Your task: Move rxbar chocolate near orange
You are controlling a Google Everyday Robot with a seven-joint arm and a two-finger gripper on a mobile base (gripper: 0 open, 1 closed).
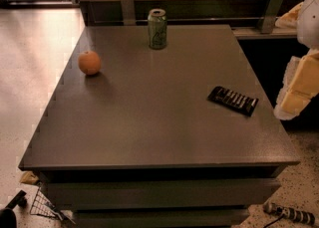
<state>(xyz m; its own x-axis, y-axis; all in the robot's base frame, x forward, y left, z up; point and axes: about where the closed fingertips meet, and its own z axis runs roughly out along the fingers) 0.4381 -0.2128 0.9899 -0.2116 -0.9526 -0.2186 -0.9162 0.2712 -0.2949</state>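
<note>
Gripper partly off-frame; arm (303, 85) partial, rt edge.

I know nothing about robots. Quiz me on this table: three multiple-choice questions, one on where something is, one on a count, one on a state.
1. Where does the bar lie?
A. at the back edge
B. near the right edge of the table
C. on the floor

2. How many things are on the table?
A. two
B. three
C. five

3. How is the can?
A. upright
B. on its side
C. crushed flat

Answers:
1 B: it lies far across from the orange, nearest the gripper, which is off the table at the right.
2 B: orange, can and bar.
3 A: it stands at the back with its top up.
</note>
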